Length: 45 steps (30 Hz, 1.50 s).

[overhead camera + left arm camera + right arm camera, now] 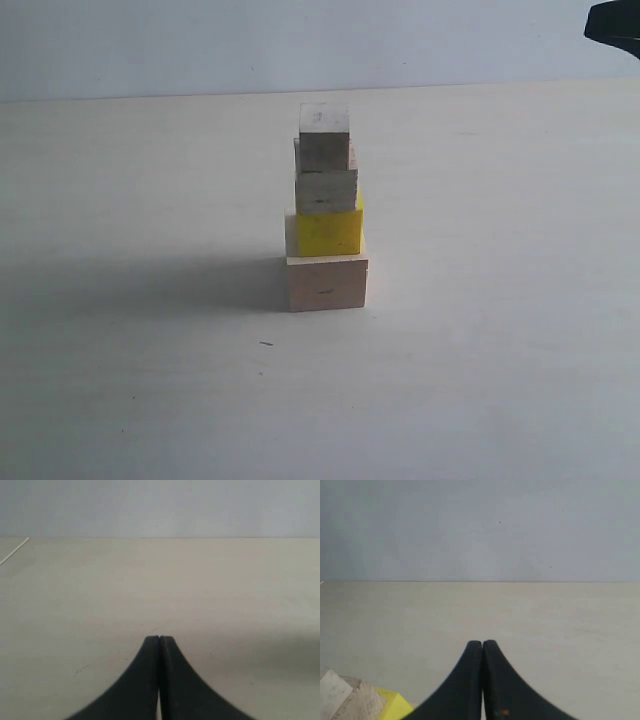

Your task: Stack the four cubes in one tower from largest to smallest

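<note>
The tower stands mid-table in the exterior view. The large pale wood cube point(327, 283) is at the bottom, the yellow cube point(329, 231) sits on it, then the medium pale cube point(326, 187), with the small pale cube point(324, 131) on top. My left gripper point(159, 639) is shut and empty over bare table, with no cube in its view. My right gripper point(482, 643) is shut and empty too; its view catches the yellow cube point(395, 705) and pale cubes point(350, 700) at a corner, off to the side of the fingers.
The pale table point(500, 300) runs back to a grey-blue wall. A dark part of an arm point(615, 25) shows at the exterior view's top right corner. A thin pale line point(15, 550) crosses the table far off in the left wrist view.
</note>
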Tool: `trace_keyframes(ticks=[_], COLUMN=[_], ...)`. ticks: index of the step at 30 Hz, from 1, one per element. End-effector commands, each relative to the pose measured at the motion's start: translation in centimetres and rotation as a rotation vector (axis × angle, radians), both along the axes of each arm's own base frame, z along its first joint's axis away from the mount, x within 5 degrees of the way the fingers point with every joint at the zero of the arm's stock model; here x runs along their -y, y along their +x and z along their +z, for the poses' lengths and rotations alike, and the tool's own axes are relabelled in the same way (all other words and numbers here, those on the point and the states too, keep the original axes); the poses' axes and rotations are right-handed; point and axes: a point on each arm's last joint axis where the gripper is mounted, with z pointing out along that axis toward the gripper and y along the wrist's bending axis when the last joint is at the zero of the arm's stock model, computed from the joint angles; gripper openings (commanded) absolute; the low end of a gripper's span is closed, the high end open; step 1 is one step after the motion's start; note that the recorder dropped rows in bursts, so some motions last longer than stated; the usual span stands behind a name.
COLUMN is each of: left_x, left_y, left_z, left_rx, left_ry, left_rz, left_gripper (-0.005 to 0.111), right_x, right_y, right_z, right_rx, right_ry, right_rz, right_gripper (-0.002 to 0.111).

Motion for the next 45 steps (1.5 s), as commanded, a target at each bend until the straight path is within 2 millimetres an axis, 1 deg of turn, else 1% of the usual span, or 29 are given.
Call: trace_keyframes(ticks=[1, 39, 41, 44, 45], left_x=[0.0, -0.1, -0.1, -0.1, -0.1], left_y=[0.0, -0.1, -0.1, -0.1, -0.1], left_z=[-0.1, -0.2, -0.2, -0.2, -0.2], left_rx=[-0.001, -0.006, -0.006, -0.006, -0.006], left_ry=[0.010, 0.009, 0.009, 0.009, 0.009], left_rz=[-0.002, 0.006, 0.006, 0.006, 0.006], left_gripper=[0.000, 0.000, 0.000, 0.000, 0.000], right_x=[0.1, 0.1, 0.1, -0.1, -0.3], right_y=[-0.1, -0.2, -0.9, -3.0, -5.1], right_z=[0.0, 0.1, 1.1, 3.3, 5.0], right_rx=[0.007, 0.011, 0.053, 0.158, 0.247], right_ry=[-0.007, -0.009, -0.015, -0.028, -0.063], right_rz=[0.003, -0.001, -0.007, -0.015, -0.010], right_gripper=[0.000, 0.000, 0.000, 0.000, 0.000])
